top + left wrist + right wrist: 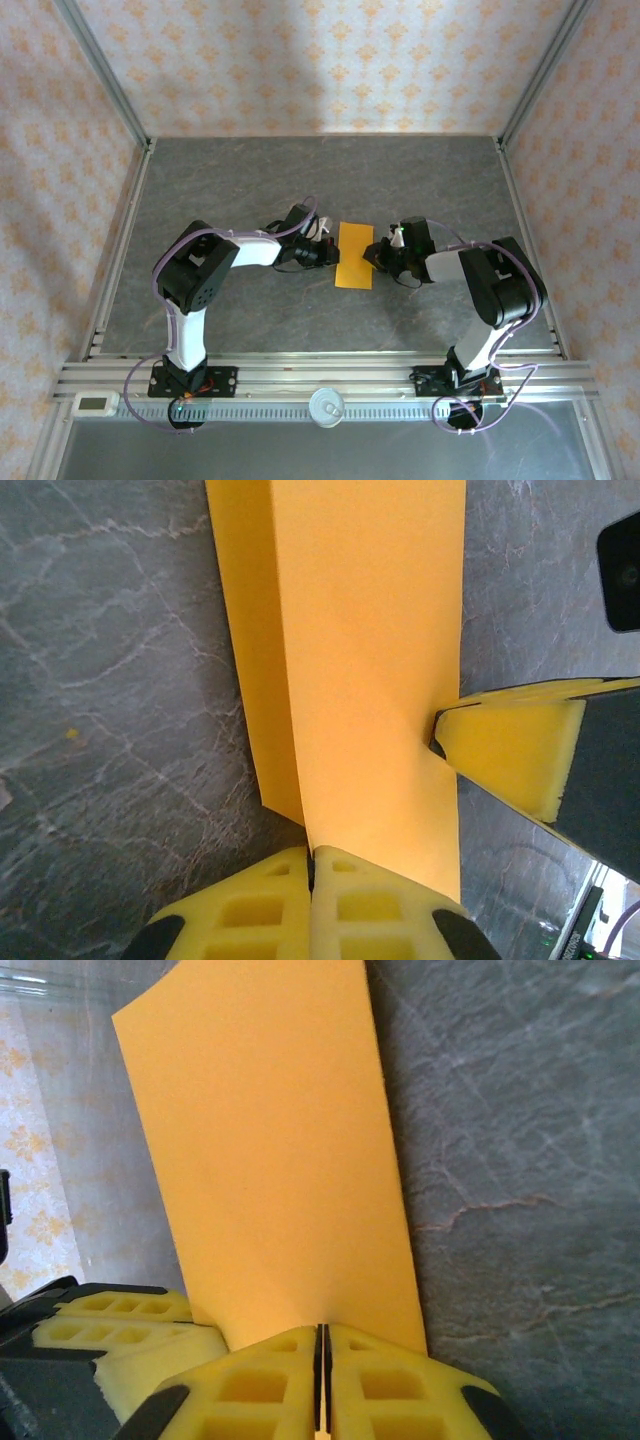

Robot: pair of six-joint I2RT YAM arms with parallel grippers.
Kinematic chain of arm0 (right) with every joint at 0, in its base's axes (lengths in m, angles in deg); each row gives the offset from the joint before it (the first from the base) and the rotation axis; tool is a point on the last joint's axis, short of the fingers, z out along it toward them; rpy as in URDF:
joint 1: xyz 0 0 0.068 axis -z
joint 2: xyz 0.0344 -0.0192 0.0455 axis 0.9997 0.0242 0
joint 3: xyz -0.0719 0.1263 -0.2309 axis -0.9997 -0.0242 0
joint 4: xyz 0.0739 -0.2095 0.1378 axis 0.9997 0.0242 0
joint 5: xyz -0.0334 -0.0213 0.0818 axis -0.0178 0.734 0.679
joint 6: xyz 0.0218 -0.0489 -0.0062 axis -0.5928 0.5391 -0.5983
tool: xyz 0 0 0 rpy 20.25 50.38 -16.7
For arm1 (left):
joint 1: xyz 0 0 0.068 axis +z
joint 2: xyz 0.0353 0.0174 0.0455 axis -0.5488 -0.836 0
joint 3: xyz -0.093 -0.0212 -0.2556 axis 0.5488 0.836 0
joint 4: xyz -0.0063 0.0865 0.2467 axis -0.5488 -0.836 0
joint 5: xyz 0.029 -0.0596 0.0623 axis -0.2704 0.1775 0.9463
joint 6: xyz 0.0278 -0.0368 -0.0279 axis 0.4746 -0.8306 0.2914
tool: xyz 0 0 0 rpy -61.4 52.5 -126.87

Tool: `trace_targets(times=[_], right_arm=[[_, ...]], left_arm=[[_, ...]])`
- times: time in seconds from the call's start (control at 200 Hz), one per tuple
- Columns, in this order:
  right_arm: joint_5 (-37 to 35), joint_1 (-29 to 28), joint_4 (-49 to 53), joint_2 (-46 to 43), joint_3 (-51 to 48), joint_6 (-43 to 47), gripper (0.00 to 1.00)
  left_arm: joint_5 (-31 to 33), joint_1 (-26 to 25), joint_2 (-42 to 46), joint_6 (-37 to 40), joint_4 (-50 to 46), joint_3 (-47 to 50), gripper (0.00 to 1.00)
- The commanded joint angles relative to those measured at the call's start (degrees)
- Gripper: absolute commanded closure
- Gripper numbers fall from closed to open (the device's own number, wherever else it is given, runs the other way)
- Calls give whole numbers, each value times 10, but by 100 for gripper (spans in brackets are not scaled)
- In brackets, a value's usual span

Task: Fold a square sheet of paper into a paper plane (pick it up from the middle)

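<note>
While the square sheet of paper (354,255) looks folded in 2, nose and wing folds remain; jaws of the left gripper (311,858) and right gripper (321,1332) pinch its opposite edges, fully closed.

No words or numbers can be read here. The small white box (97,403) sits on the near rail (380,376), at the left end. It has a little grey screen, but what it shows is too tiny to make out. The round white disc (327,405) in the middle of that rail is too small to tell if it has writing.
</note>
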Motion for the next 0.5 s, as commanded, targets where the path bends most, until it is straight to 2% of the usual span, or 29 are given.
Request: trace_targets(times=[0.0,0.205,0.335,0.495], right_arm=[[9,4,-26,-19,-17,11,81],[3,4,49,-84,17,77,65],[-12,1,31,-119,-2,80,65],[-87,-30,4,-164,-45,94,65]], left_arm=[[0,-5,17,-4,0,5,97],[-15,10,53,-4,1,32,98],[-38,28,65,9,-5,45,98],[-59,43,73,23,-23,42,98]])
